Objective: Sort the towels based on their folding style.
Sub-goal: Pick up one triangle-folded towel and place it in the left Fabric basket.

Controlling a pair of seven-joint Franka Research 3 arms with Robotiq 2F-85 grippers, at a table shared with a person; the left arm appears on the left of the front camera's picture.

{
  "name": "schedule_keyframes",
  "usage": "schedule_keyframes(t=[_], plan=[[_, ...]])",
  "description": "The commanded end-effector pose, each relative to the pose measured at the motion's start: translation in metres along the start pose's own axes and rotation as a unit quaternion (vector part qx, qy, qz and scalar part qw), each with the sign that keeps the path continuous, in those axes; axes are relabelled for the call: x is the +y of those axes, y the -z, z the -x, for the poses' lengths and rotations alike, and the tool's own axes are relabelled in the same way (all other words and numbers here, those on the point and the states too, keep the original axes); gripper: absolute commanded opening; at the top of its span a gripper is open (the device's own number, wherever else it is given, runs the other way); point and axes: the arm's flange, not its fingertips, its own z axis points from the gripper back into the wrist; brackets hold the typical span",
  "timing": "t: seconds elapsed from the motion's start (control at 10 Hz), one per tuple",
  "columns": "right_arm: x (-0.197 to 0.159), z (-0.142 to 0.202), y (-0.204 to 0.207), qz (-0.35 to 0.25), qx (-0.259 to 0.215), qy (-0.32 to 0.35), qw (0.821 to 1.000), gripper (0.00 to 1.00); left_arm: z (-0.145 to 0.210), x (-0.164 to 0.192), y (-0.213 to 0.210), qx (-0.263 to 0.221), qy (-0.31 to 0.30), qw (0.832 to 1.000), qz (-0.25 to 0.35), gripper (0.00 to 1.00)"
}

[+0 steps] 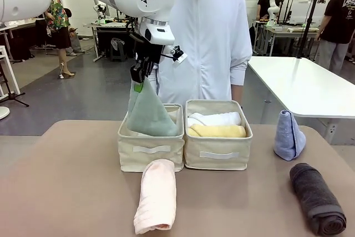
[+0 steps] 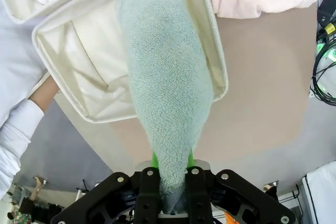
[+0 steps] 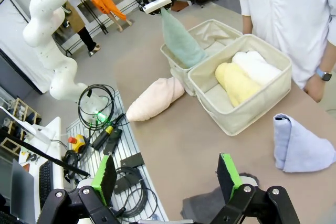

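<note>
**Sage-green cone going to the left bin**
The left jaws are pinching the tip of the sage-green towel point(image 1: 148, 115), hanging its base at the left bin's point(image 1: 133, 156) mouth, at the surface's point(image 1: 72, 181) far middle. The next move, I judge, calls for lowering and releasing. The right jaws are standing wide, empty. The blue cone point(image 1: 288, 135), pink roll point(image 1: 156, 195) and grey roll point(image 1: 316, 198) are waiting outside; a workshop is lying behind.

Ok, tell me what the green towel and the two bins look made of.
The green towel: terry cloth, likely cotton; looped, fuzzy matte pile. The left bin and right bin: beige woven fabric, canvas-like; soft walls, stitched handle strips; fibre unclear.
</note>
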Motion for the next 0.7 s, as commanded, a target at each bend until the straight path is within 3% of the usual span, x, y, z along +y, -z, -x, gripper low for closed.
schedule_keyframes(t=[0.0,0.6], plan=[[-0.001,-0.003,0.000,-0.008,-0.012,-0.008,1.000,1.00,-0.006,0.010,0.016,0.002,0.009,1.000,0.015,0.15],[-0.001,-0.003,0.000,-0.008,-0.012,-0.008,1.000,1.00,-0.024,0.046,0.077,0.024,0.031,0.997,0.064,0.15]])
